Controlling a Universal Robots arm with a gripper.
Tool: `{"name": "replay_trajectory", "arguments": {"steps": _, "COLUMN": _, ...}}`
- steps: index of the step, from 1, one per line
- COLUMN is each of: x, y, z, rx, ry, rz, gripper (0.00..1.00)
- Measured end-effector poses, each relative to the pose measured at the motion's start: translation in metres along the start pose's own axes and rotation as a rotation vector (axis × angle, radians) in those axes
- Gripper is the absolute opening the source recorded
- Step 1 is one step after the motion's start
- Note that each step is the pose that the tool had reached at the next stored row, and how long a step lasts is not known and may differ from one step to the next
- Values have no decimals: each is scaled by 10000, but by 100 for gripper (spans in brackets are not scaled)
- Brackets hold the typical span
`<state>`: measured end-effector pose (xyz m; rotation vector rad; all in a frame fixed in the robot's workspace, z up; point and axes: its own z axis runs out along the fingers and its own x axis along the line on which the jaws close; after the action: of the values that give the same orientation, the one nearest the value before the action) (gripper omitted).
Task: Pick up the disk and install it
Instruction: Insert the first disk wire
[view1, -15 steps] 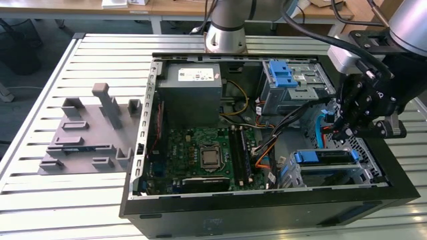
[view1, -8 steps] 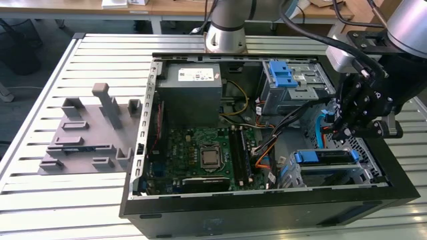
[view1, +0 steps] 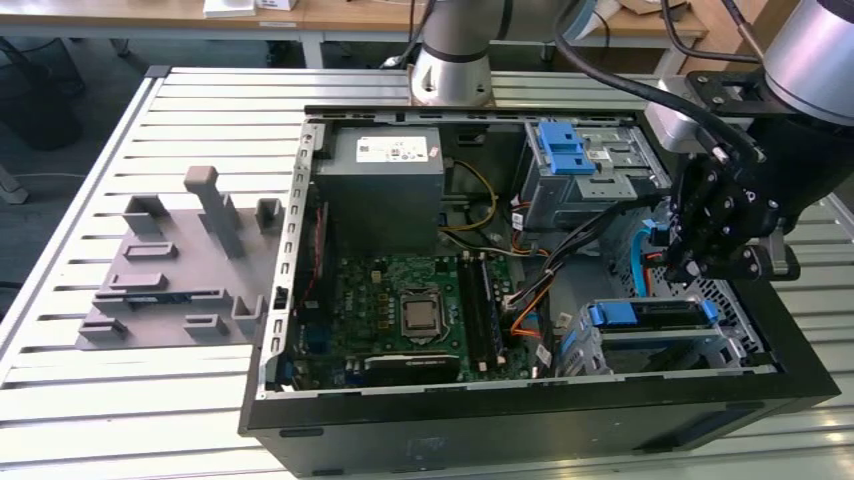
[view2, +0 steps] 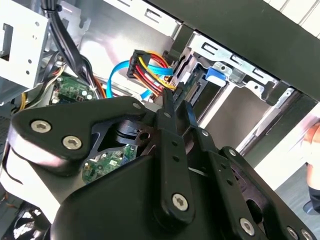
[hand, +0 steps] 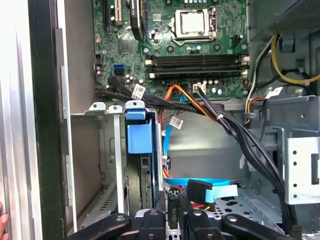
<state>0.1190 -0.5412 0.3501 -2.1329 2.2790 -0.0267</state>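
Gripper (view1: 701, 262) over drive bay, inside open PC case (view1: 400, 420).
Disk (view1: 646, 314) seated in bay cage, blue rail showing; fingers slightly open. Risk: loose cables (hand: 200, 107) snagging the wrist nearby.

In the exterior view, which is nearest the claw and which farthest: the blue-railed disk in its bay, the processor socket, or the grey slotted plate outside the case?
From the claw:
1. The disk, seated in the bay just below the claw, at the exterior view's right.
2. The processor socket, mid-motherboard, in the case's middle.
3. The grey slotted plate, outside the case, at the exterior view's far left.
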Motion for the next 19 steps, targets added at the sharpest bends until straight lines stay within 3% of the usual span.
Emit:
{"name": "replay_trajectory", "arguments": {"steps": 3, "x": -1, "y": 0, "z": 23, "rx": 106, "ry": 77, "rz": -2, "gripper": 25}}
{"name": "replay_trajectory", "arguments": {"steps": 5, "x": -1, "y": 0, "z": 31, "rx": 134, "ry": 83, "rz": -4, "gripper": 24}}
{"name": "replay_trajectory", "arguments": {"steps": 6, "x": -1, "y": 0, "z": 32, "rx": 135, "ry": 84, "rz": -4, "gripper": 17}}
{"name": "replay_trajectory", "arguments": {"steps": 13, "x": 0, "y": 1, "z": 34, "rx": 136, "ry": 82, "rz": -1, "gripper": 16}}
{"name": "replay_trajectory", "arguments": {"steps": 19, "x": 57, "y": -3, "z": 35, "rx": 136, "ry": 83, "rz": -1, "gripper": 16}}
